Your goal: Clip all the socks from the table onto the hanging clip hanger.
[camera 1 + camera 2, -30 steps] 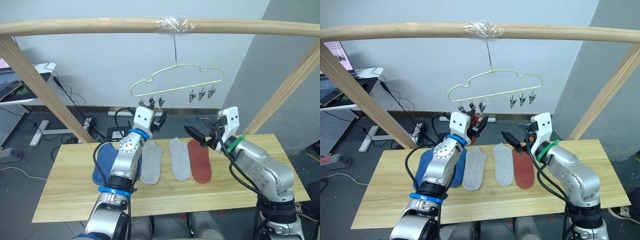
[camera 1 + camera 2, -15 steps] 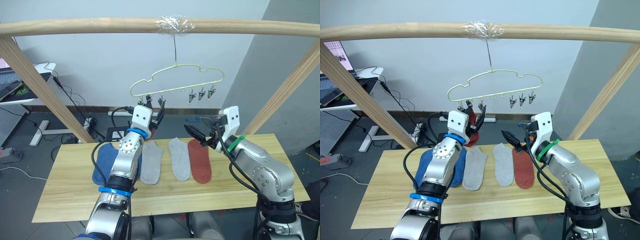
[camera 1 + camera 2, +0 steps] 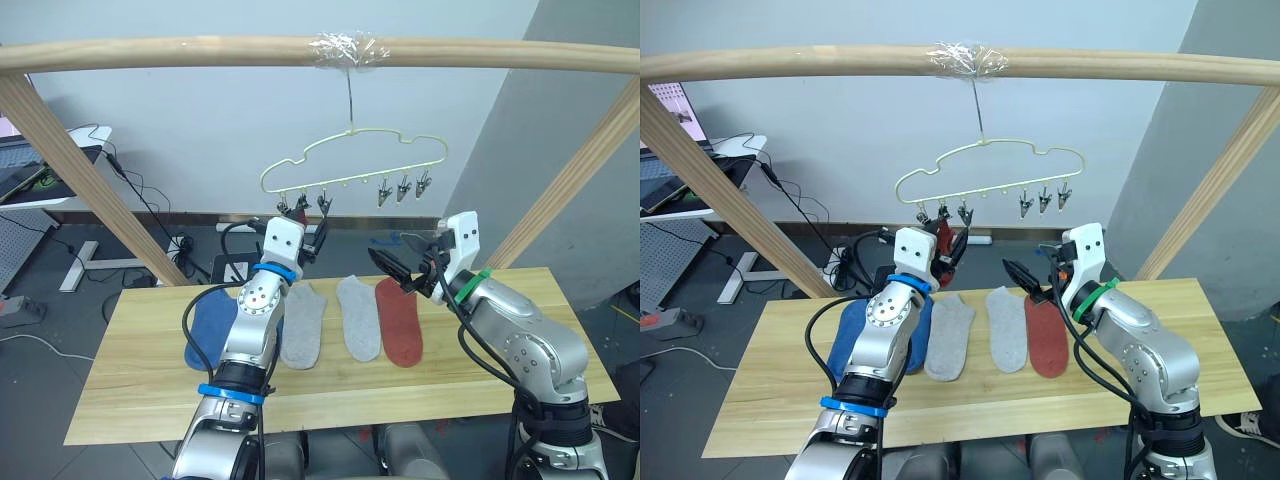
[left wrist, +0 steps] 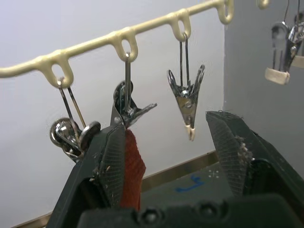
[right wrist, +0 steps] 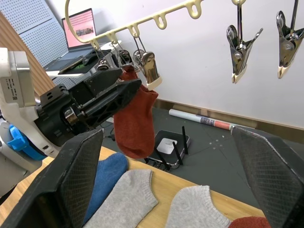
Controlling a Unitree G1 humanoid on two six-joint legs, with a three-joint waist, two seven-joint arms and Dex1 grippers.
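- The clip hanger (image 3: 352, 165) hangs by its hook from a taped spot on the round wooden rail (image 3: 200, 50) above the surface (image 3: 130, 385); its grey clips sit in two groups, three at the robot's left end of the lower bar and three at the right.
- One rust red sock (image 5: 134, 124) hangs from a clip in the left group — the right wrist view shows it dangling free below the bar.
- The left end effector (image 3: 948, 243) is raised to that left group of clips, its two fingers spread; in the left wrist view the hanging red sock lies against one finger (image 4: 111, 164), and an empty clip (image 4: 186, 102) hangs in the gap between the fingers.
- The right end effector (image 3: 392, 270) hovers above the far edge of the surface, over the top of the red sock lying there; its fingers are spread apart and hold nothing.
- On the surface lie, from the robot's left: blue socks (image 3: 208, 322) partly hidden by the left arm, two light grey socks (image 3: 303, 325) (image 3: 359, 317), then a second rust red sock (image 3: 399, 322) — all flat, side by side.
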